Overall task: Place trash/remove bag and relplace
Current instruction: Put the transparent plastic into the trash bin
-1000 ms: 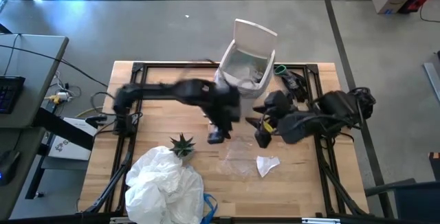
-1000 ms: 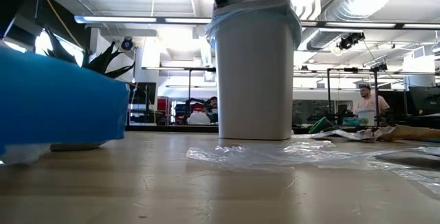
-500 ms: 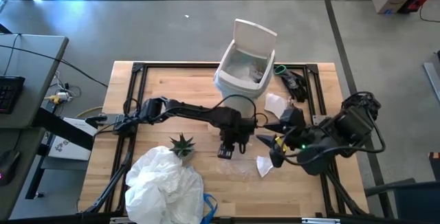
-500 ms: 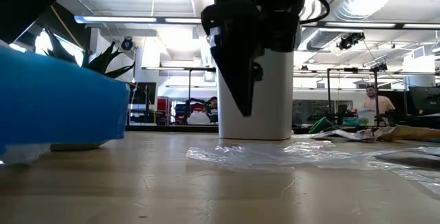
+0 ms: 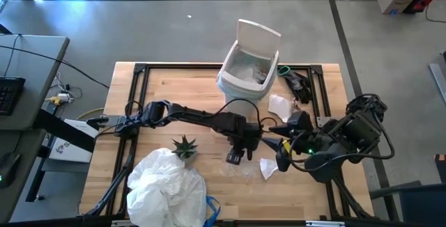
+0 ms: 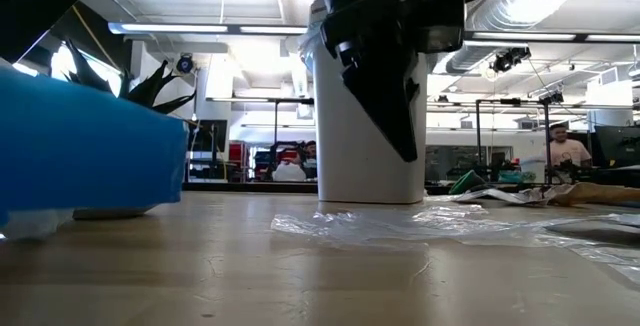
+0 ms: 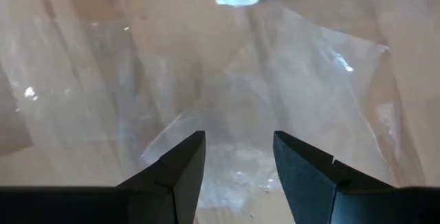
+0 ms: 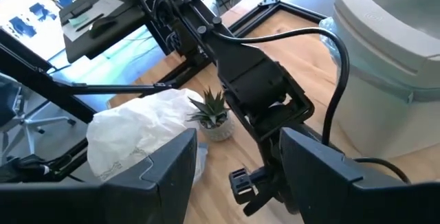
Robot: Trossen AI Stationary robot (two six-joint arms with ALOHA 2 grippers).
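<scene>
A clear crinkled plastic wrapper (image 5: 240, 168) lies flat on the wooden table near its middle, seen also in the low view (image 6: 440, 228) and under my left wrist (image 7: 227, 114). My left gripper (image 5: 235, 157) hangs open just above it, pointing steeply down, its fingers (image 7: 185, 162) clear of the plastic and the table (image 6: 400, 136). A white paper scrap (image 5: 270, 166) lies just right of the wrapper. The white bin (image 5: 247, 70) stands at the far edge, lid up, with a pale liner bag (image 6: 312, 41) over its rim. My right gripper (image 5: 274, 145) waits open, raised, right of the scrap.
A large crumpled white plastic bag (image 5: 164, 182) fills the near left corner, with a small green potted plant (image 5: 185, 145) at its far side. Another white scrap (image 5: 279, 105) and dark cables (image 5: 296, 82) lie right of the bin. Brown paper (image 6: 600, 194) shows far right.
My left gripper has come down from beside the bin toward the clear wrapper, shifting toward the near right and rolling a little; it stays open. My right arm has swung toward the table's near right. The trash has not moved.
</scene>
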